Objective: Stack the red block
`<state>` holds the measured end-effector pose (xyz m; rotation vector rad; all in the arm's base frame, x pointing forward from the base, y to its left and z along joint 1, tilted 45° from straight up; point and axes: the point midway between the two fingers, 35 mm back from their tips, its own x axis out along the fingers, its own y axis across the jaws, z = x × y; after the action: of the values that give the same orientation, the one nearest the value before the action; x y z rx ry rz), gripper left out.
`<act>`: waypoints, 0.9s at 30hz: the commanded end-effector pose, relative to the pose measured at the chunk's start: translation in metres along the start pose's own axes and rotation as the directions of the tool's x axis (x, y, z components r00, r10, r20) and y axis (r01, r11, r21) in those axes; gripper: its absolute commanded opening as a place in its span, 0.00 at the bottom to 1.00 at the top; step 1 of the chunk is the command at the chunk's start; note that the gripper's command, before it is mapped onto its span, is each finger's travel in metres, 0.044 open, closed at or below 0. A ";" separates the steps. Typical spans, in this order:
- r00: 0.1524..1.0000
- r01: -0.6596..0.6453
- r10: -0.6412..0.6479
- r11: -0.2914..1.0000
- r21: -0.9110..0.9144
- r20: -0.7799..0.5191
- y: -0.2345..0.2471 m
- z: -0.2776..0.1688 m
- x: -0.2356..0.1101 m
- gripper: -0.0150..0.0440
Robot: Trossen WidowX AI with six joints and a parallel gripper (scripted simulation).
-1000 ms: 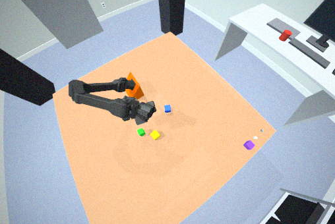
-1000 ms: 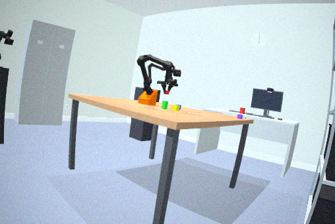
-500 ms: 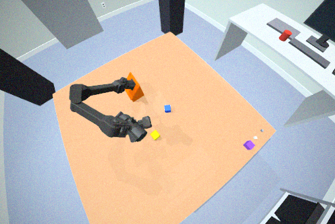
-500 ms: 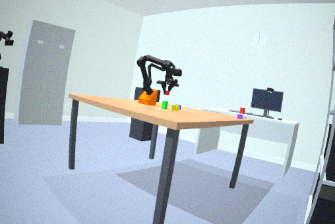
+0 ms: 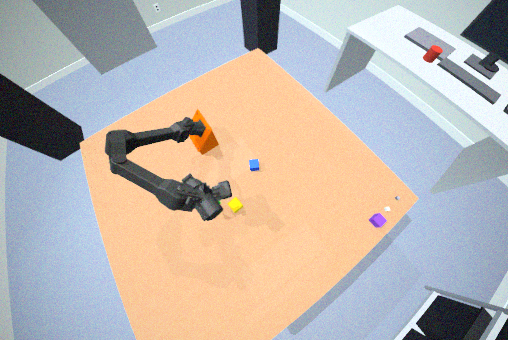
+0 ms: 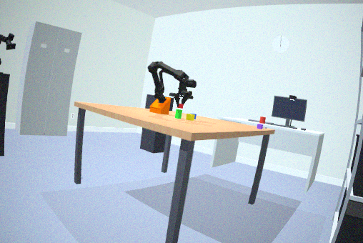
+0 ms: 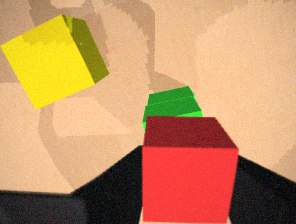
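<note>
Now fingers (image 6: 180, 103) pinch 1 red block (image 7: 189, 170) above 1 green tower (image 7: 173, 106), beside 1 yellow cube (image 7: 50, 60).

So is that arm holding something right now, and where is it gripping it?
Yes: the gripper is shut on the red block, pinching its opposite sides, above the green tower.

arm (image 6: 168, 71): rises from orange base (image 6: 160, 106) on tabletop (image 6: 200, 131)
jaws: clamp red block (image 6: 180, 106), just above green tower (image 6: 178, 113)
yellow block (image 6: 190, 116): right of tower
</note>
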<state>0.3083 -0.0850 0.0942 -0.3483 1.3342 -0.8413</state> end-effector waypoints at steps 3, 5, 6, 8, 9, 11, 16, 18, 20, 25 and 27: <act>1.000 0.009 -0.009 1.000 -0.009 -0.004 -0.001 -0.002 0.012 0.25; 1.000 0.009 -0.009 1.000 -0.009 -0.004 -0.001 -0.002 0.012 0.25; 1.000 0.009 -0.009 1.000 -0.009 -0.004 -0.001 -0.002 0.012 0.25; 1.000 0.009 -0.009 1.000 -0.009 -0.004 -0.001 -0.002 0.012 0.25; 1.000 0.009 -0.009 1.000 -0.009 -0.004 -0.001 -0.002 0.012 0.25; 1.000 0.009 -0.009 1.000 -0.009 -0.004 -0.001 -0.002 0.012 0.25; 1.000 0.009 -0.009 1.000 -0.009 -0.004 -0.001 -0.002 0.012 0.25; 1.000 0.009 -0.009 1.000 -0.009 -0.004 -0.001 -0.002 0.013 0.25; 1.000 0.009 -0.009 1.000 -0.009 -0.004 -0.001 -0.002 0.013 0.25; 1.000 0.009 -0.009 1.000 -0.009 -0.004 -0.001 -0.002 0.013 0.25; 1.000 0.009 -0.009 1.000 -0.009 -0.004 -0.001 -0.002 0.010 0.25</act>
<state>0.3056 -0.0933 0.0852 -0.3524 1.3419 -0.8433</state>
